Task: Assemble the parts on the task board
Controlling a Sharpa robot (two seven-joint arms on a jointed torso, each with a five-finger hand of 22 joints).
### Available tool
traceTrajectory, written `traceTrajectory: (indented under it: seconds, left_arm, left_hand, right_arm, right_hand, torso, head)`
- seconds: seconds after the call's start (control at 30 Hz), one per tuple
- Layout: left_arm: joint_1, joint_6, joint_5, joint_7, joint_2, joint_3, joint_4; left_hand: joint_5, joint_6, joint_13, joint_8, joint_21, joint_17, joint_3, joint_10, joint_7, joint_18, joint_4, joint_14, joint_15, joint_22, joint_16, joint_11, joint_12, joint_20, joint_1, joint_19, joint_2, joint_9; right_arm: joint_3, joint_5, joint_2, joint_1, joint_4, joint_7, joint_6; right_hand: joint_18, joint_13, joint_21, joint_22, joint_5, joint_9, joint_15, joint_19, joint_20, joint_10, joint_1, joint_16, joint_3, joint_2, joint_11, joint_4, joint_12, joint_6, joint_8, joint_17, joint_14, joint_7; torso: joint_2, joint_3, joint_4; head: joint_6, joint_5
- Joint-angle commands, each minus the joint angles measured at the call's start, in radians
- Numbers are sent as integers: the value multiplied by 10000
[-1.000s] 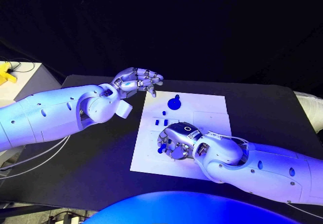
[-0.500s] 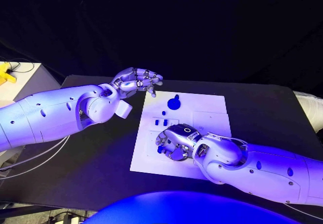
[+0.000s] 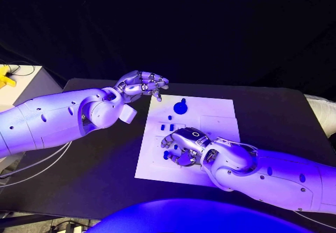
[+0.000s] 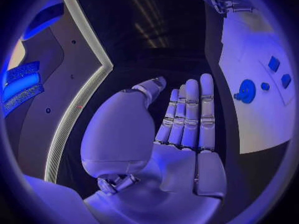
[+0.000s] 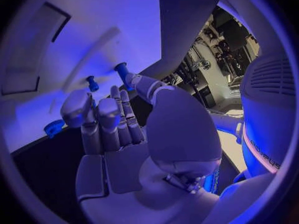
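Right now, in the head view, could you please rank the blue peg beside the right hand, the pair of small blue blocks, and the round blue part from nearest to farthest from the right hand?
1. Blue peg: on the task board, right beside the right hand.
2. Pair of small blue blocks: mid-board, just beyond the hand.
3. Round blue part: at the board's far end, nearer the left hand.

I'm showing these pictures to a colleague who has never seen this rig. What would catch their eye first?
Probably the right hand, low over the near half of the white task board, its fingers curled beside small blue parts. Next, the left hand, raised off the board's far left corner, fingers bent and holding nothing. Then the round blue part lying alone at the board's far end.
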Motion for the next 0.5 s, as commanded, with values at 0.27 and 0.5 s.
traceTrajectory:
  seconds: [0.27,0.5]
  left_arm:
    - [1,249,2,37,-10,2,18]
    - [1,250,2,43,-14,2,-15]
  left_hand:
    - [-14,-9,11,-41,-38,-15,24,-56,38,53,44,-25,29,6,-56,-2,-30,29,31,-12,88,-2]
    - [-20,-14,11,-43,-40,-16,15,-61,42,52,52,-28,32,6,-58,1,-32,29,24,-13,83,-3]
  right_arm:
    - [8,1165,-745,110,421,1242,-481]
    - [38,4298,-2005,690,981,2563,-1]
  right_hand:
    - [383,-63,-1035,-690,75,-89,87,-578,92,-729,545,-430,-568,89,93,-96,517,-554,-347,-928,-677,139]
    - [191,200,-37,126,81,-67,10,-28,58,318,448,89,-606,220,-40,84,1616,-467,-356,-271,-413,139]
  torso:
    - [-10,-8,-3]
    - [-46,-17,-56]
  head:
    - [2,-96]
    - [2,-217]
